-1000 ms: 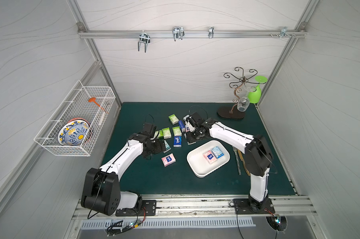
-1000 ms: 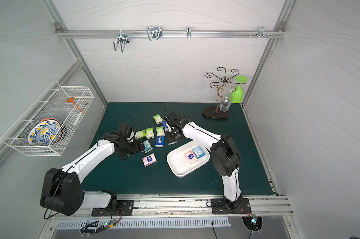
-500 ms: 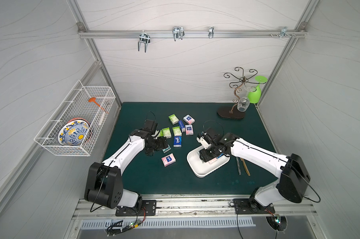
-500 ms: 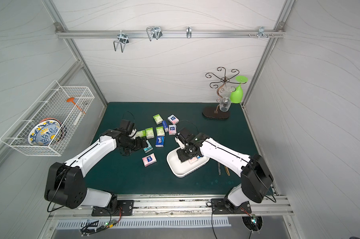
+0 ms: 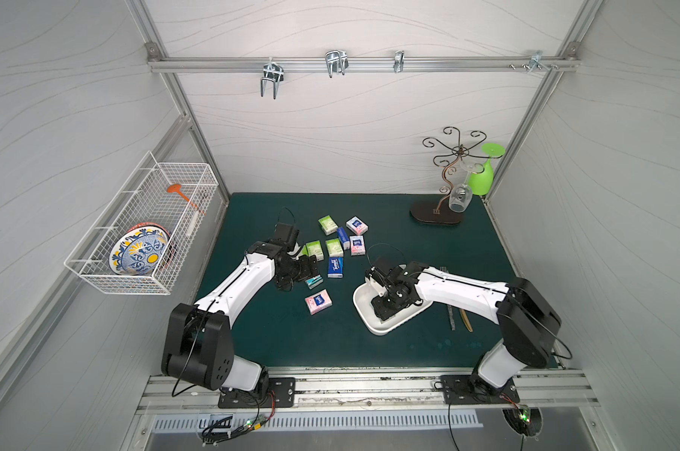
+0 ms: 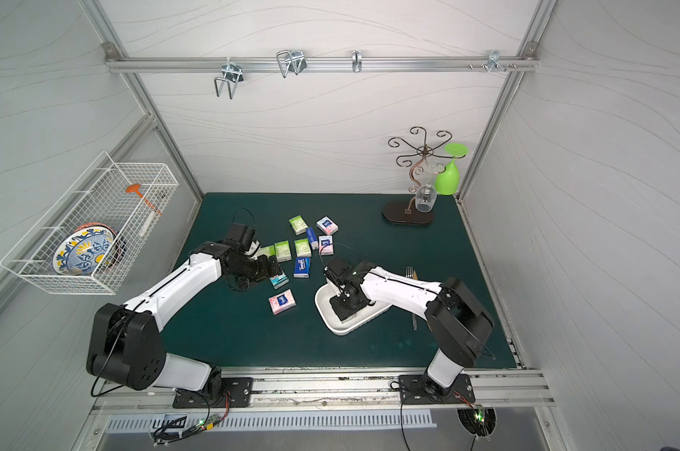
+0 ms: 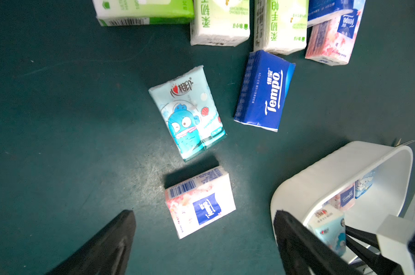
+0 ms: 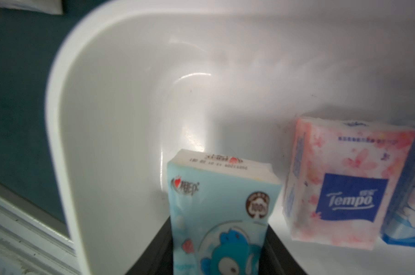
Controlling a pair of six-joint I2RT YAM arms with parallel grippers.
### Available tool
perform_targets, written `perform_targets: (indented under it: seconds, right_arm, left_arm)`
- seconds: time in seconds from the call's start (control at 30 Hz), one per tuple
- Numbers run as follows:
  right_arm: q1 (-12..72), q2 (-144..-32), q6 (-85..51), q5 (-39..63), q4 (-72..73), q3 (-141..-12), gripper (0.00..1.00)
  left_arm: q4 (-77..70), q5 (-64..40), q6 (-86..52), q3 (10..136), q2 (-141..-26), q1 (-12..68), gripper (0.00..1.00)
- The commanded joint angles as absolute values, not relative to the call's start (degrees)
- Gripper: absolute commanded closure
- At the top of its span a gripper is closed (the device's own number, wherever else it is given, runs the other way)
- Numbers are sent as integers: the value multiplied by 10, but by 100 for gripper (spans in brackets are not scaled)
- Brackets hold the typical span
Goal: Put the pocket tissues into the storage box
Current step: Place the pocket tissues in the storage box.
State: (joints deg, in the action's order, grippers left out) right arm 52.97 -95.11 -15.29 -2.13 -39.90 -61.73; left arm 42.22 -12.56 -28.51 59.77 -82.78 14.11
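Note:
The white storage box [image 5: 373,326] [image 6: 332,325] lies right of centre on the green mat. My right gripper [image 5: 383,310] [image 8: 218,250] reaches down into it, shut on a light blue pocket tissue packet [image 8: 216,197]. Beside it in the box [image 8: 106,119] lie a pink packet [image 8: 344,185] and another blue one [image 8: 413,190]. My left gripper [image 5: 311,269] [image 7: 203,213] hangs open over loose packets: a teal one [image 7: 187,114], a pink one [image 7: 199,202] and a dark blue one [image 7: 263,90]. Green packets [image 5: 314,250] and more pink ones [image 5: 356,245] lie behind them.
A white wire basket [image 5: 143,230] holding a painted plate hangs on the left wall. A metal glass stand [image 5: 447,183] with a clear glass and a green glass [image 5: 485,172] stands at the back right. Cutlery [image 5: 451,316] lies just right of the box.
My right arm has swung from the packet cluster to the storage box with the light blue packet and lowered into it. My left arm has shifted slightly, still open.

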Motion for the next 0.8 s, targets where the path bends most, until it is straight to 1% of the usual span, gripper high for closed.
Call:
perform_targets:
  seconds: [0.0,0.27,0.47,0.57,0.77]
  right_arm:
    - [534,-960,-166,-69,-408,-629,50]
    - [534,-992,-184,-109,-426,-645,47]
    - [534,-1007,-186,-121,-436,-656,41]
    - [534,-1007,-189,-128,-441,-658,36]
    - [537,-979,-189,-131,-451,-666,31]
  left_arm:
    - [421,-123,-289,607,-829,144,5]
    - [416,-124,-288,600,-830,145,5]
    - [413,-116,-283,590,-823,145,4]
    - [410,-116,-284,584,-819,145,4]
    - [409,-116,-284,580,-813,145,4]
